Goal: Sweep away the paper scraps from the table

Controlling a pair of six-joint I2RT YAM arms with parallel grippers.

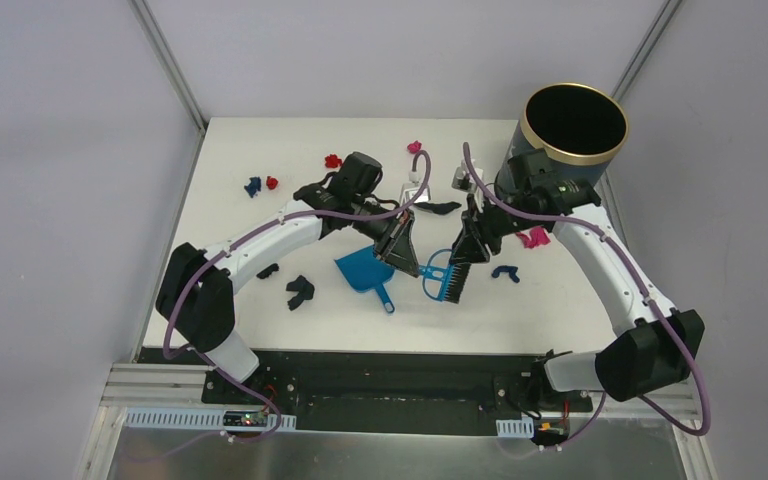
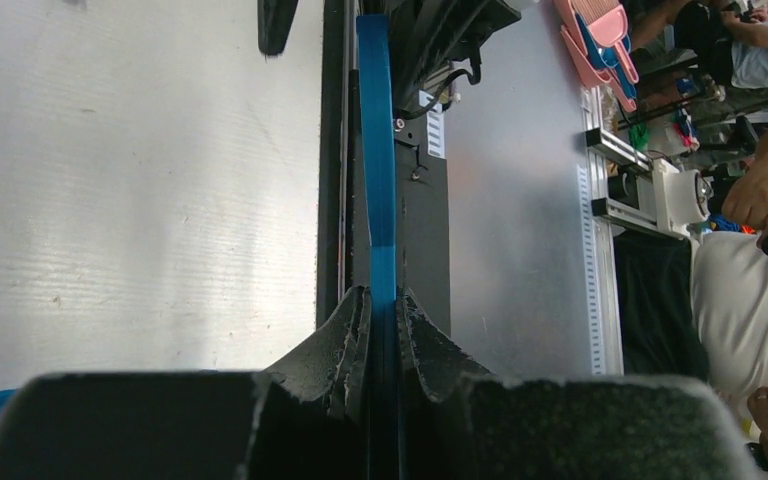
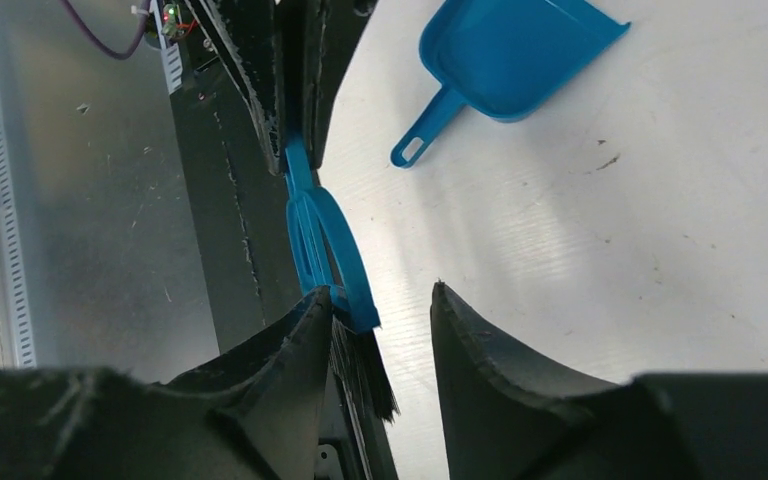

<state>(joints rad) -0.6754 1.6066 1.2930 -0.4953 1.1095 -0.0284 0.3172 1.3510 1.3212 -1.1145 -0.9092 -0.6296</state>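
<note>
The small blue hand brush (image 1: 447, 283) with black bristles is held between both grippers, well above the white table (image 1: 260, 330). My left gripper (image 1: 407, 258) is shut on the brush's thin blue handle (image 2: 377, 150). My right gripper (image 1: 460, 255) is open, its jaws (image 3: 380, 295) either side of the bristle head (image 3: 360, 350), which lies against one finger. Paper scraps lie scattered: red (image 1: 332, 160), red (image 1: 272, 183), dark blue (image 1: 252, 186), magenta (image 1: 415, 147), pink (image 1: 535, 238), dark blue (image 1: 505, 272) and dark ones (image 1: 300, 290).
The blue dustpan (image 1: 363, 270) lies flat on the table left of the brush and also shows in the right wrist view (image 3: 510, 50). A tall black bin with a gold rim (image 1: 572, 125) stands at the back right corner. Two small white objects (image 1: 417, 190) sit on the grippers.
</note>
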